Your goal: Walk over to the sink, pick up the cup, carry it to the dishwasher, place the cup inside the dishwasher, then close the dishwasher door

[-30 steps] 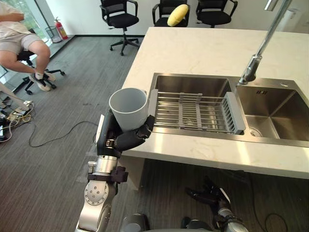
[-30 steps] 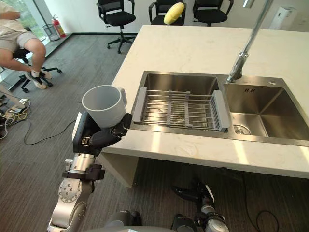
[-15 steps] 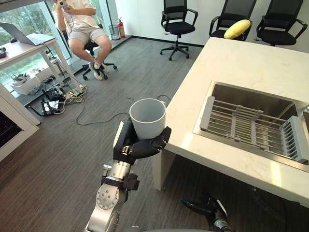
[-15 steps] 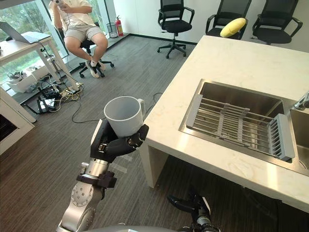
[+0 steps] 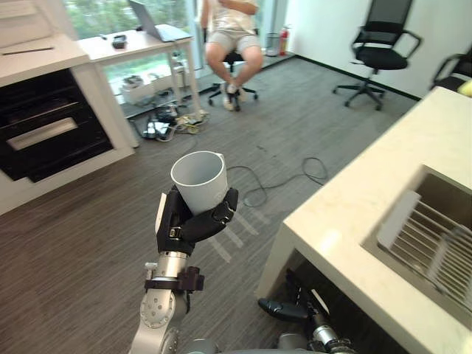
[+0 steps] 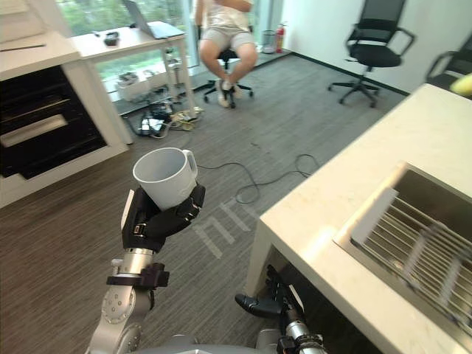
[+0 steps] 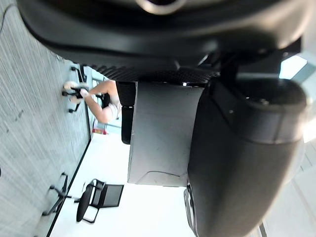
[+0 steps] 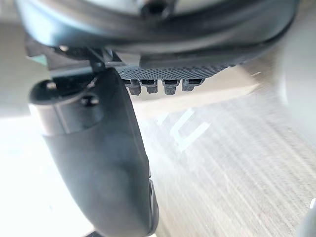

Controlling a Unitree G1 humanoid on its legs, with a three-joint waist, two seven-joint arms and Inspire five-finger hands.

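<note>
The cup (image 5: 199, 181) stands upright, mouth up, in the left hand (image 5: 193, 221), whose fingers and thumb curl round its lower half, leaving the rim and the handle on its far side free. It hangs over the wood floor (image 5: 81, 243), well apart from the counter (image 5: 346, 214) and the sink (image 5: 441, 193) on the robot's right. The right hand (image 5: 284, 308) hangs low beside the counter's edge, fingers loosely straight, holding nothing. Ahead on the left a dark appliance (image 5: 44, 140) sits in a white cabinet; whether it is the dishwasher cannot be told. If it is, the cup rides in the 1 hand on that side, with the carry underway. A person (image 5: 228, 29) sits beyond.
</note>
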